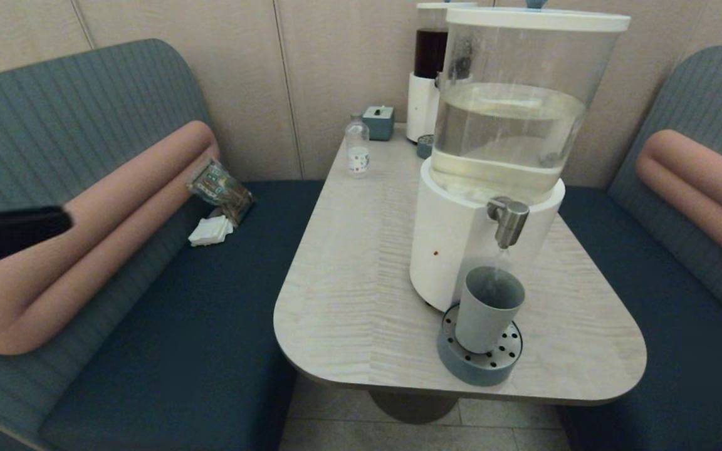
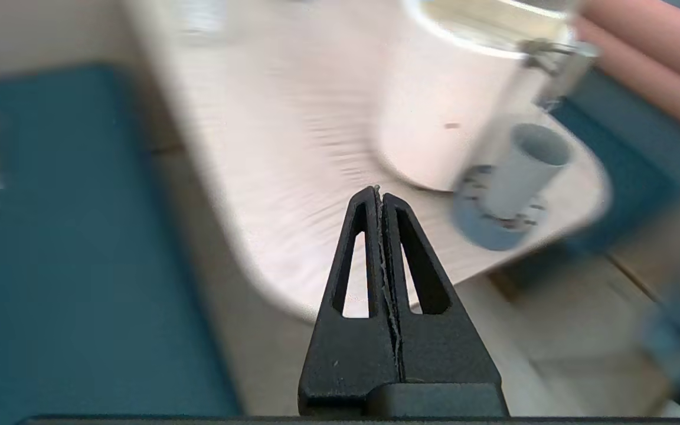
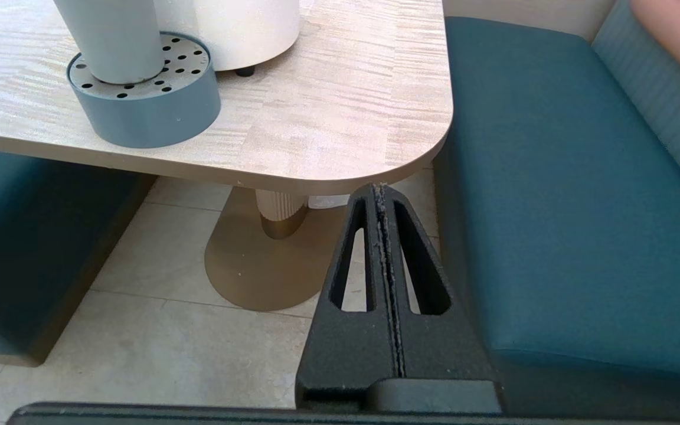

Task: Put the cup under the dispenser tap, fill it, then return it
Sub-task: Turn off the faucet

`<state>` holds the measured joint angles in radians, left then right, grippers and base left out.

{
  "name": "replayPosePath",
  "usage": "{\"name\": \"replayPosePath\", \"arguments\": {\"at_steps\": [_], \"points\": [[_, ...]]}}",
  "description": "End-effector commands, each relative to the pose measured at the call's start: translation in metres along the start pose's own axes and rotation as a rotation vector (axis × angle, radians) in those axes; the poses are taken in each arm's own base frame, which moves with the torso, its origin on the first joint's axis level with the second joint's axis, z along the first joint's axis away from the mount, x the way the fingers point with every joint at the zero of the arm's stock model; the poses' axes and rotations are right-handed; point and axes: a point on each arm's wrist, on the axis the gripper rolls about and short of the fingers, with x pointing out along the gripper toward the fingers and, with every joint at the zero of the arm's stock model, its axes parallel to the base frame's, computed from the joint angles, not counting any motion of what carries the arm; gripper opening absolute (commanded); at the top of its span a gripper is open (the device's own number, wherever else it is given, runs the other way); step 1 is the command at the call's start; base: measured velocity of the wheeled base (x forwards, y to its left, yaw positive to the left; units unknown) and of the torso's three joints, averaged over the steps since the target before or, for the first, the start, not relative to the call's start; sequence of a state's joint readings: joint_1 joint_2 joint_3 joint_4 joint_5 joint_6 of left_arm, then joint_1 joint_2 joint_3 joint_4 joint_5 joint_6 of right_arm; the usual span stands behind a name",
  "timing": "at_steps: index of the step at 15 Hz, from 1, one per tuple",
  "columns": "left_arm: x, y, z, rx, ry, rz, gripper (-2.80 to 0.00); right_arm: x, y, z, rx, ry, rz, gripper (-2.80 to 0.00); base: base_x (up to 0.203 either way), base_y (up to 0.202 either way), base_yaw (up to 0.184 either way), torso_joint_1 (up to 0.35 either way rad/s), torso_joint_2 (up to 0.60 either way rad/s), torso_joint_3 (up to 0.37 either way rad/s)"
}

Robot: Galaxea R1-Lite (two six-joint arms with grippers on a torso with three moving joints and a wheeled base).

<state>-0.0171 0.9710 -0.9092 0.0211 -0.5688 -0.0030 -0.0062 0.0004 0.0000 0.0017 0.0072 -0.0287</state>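
The grey-blue cup (image 1: 486, 310) stands upright on the round perforated tray (image 1: 461, 363), directly below the steel dispenser tap (image 1: 509, 219) of the big clear-tank dispenser (image 1: 461, 250). Nothing holds it. My left gripper (image 2: 380, 192) is shut and empty, hovering off the table's left side, well apart from the cup (image 2: 523, 171) and tap (image 2: 564, 65). The left arm (image 1: 16, 235) shows at the far left over the bench. My right gripper (image 3: 380, 188) is shut and empty, low beside the table's near right corner. It is below the cup (image 3: 113, 35) and tray (image 3: 145, 112).
On the table (image 1: 348, 282) stand a small clear bottle (image 1: 357, 149), a tissue box (image 1: 378, 122) and a narrower dispenser with dark liquid (image 1: 430, 62) at the far end. A packet (image 1: 220, 188) and napkins (image 1: 210, 232) lie on the left bench. Padded benches flank both sides.
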Motion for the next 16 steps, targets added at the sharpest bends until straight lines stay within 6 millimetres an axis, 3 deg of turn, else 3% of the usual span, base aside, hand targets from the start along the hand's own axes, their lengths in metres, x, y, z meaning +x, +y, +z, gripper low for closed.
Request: {"name": "replayPosePath", "arguments": {"at_steps": [1,3,4,6,11,13,16], "points": [[0.100,0.049,0.013,-0.047,0.130,-0.155,-2.80,0.000,0.000,0.000,0.000,0.002,0.001,-2.80,0.000,0.000,0.000,0.000,0.00,0.000],[0.131,0.041,0.047,0.020,0.097,-0.288,-2.80,0.000,0.000,0.000,0.000,0.001,0.000,-2.80,0.000,0.000,0.000,0.000,0.00,0.000],[0.144,0.028,0.054,0.031,0.124,-0.365,-2.80,0.000,0.000,0.000,0.000,0.002,0.001,-2.80,0.000,0.000,0.000,0.000,0.00,0.000],[0.159,-0.001,0.049,0.036,0.285,-0.478,-2.80,0.000,0.000,0.000,0.000,0.001,0.002,-2.80,0.000,0.000,0.000,0.000,0.00,0.000],[0.196,-0.016,0.048,0.467,0.411,-0.528,-2.80,0.000,0.000,0.000,0.000,0.001,0.000,-2.80,0.000,0.000,0.000,0.000,0.00,0.000],[0.215,-0.045,0.030,0.571,0.470,-0.585,-2.80,0.000,0.000,0.000,0.000,0.001,0.000,-2.80,0.000,0.000,0.000,0.000,0.00,0.000],[0.253,-0.073,0.024,0.673,0.314,-0.550,-2.80,0.000,0.000,0.000,0.000,0.001,0.000,-2.80,0.000,0.000,0.000,0.000,0.00,0.000]]}}
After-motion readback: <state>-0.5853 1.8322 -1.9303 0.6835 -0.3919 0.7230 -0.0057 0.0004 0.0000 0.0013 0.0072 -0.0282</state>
